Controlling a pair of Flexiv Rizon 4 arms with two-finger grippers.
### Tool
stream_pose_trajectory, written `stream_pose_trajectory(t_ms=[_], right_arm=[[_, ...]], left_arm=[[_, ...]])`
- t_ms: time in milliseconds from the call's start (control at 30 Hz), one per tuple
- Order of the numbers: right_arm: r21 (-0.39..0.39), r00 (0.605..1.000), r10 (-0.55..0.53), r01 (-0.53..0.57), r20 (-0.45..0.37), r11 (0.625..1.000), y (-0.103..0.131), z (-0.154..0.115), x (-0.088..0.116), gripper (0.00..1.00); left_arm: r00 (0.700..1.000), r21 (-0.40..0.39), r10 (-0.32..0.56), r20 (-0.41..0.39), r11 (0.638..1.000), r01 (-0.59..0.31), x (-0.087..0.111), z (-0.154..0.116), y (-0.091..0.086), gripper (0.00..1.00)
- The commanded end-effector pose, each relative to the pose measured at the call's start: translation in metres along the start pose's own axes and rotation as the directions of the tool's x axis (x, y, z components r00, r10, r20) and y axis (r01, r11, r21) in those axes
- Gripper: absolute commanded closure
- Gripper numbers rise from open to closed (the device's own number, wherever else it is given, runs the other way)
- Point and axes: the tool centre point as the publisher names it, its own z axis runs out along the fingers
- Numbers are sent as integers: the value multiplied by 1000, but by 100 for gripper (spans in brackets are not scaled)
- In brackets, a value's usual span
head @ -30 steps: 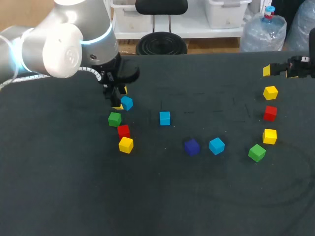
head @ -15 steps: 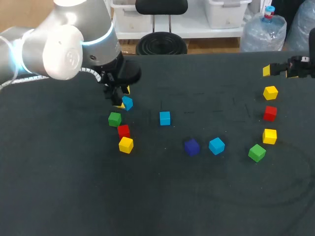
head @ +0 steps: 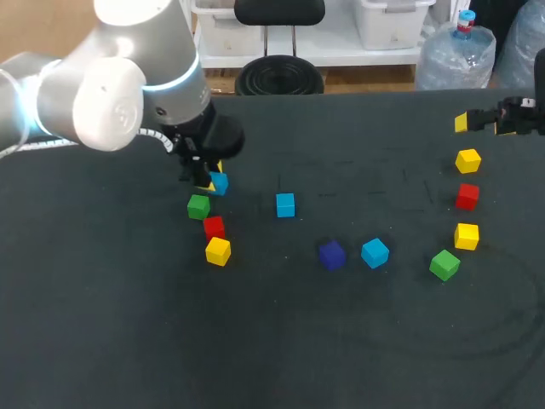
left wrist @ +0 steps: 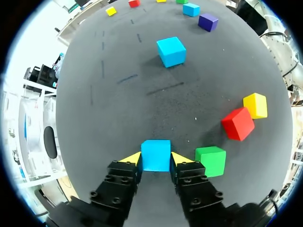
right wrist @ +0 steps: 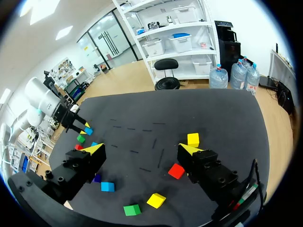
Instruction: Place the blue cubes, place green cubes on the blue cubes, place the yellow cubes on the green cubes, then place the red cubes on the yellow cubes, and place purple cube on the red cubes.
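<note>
At surface (head: 272, 341) L side: L arm (head: 111, 85), in from L, angled down.
L claw (left wrist: 156, 160): clenched on blue cube (left wrist: 155, 152), tips touching both sides.
R claw (right wrist: 142, 149): released, fingers wide, far R edge.
Pos of blue cube: btwn L tips, just beside green cube (left wrist: 211, 161).

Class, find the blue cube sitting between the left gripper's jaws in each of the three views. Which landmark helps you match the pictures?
Head view: blue cube, left of centre, below the left arm.
Left wrist view: blue cube, between this view's own jaws.
Right wrist view: blue cube, far off, at the left arm's jaws.
Shared landmark: the green cube right beside it.
</note>
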Motion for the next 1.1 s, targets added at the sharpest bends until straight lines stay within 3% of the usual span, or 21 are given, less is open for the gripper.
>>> stream_pose_trajectory(t_ms=[33, 333, 800, 1100], right_arm=[[7, 1000, 1, -1, 1, 1000, 2, 0, 0, 0], [7, 1000, 1, -1, 1, 1000, 2, 0, 0, 0], [7, 1000, 1, -1, 1, 1000, 2, 0, 0, 0], [7, 1000, 1, -1, 1, 1000, 2, 0, 0, 0]], left_arm=[[1000, -5, -5, -1, 1000, 5, 1, -1, -1, 100], [1000, 4, -31, 6, 1000, 31, -1, -11, -2, 100], [976, 15, -216, -13, 976, 216, -25, -30, 4, 100], [955, 12, -294, -30, 956, 294, -40, -32, -6, 100]])
